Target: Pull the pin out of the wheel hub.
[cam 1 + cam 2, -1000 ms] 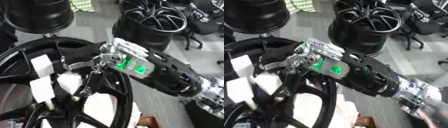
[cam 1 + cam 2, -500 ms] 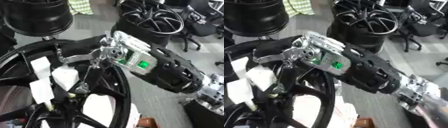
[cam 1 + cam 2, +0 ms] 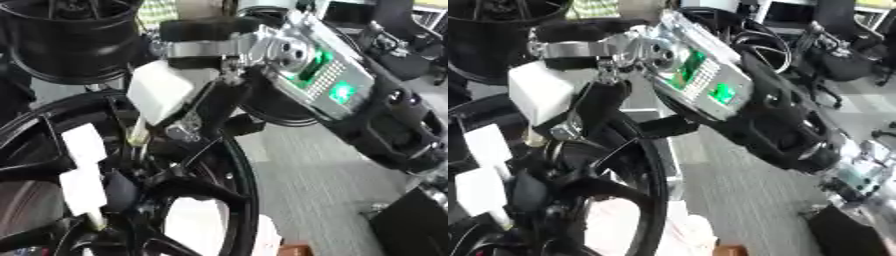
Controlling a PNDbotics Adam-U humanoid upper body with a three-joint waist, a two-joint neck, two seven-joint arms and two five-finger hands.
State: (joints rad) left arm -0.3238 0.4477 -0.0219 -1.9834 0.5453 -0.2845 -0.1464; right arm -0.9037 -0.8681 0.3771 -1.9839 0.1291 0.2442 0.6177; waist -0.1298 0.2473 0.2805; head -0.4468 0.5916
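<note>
Right hand (image 3: 262,55) pinches the white pin (image 3: 160,92), raised above the wheel hub (image 3: 166,175). Risk: pin slipping from the fingers, or snagging spokes below.

No text, brand, number or sign can be read anywhere. The green-lit panel (image 3: 322,75) on the back of the right hand (image 3: 289,60) shows only a grid of dots and a glowing patch, no legible characters. White tags (image 3: 83,165) on the wheel (image 3: 236,190) appear blank.
</note>
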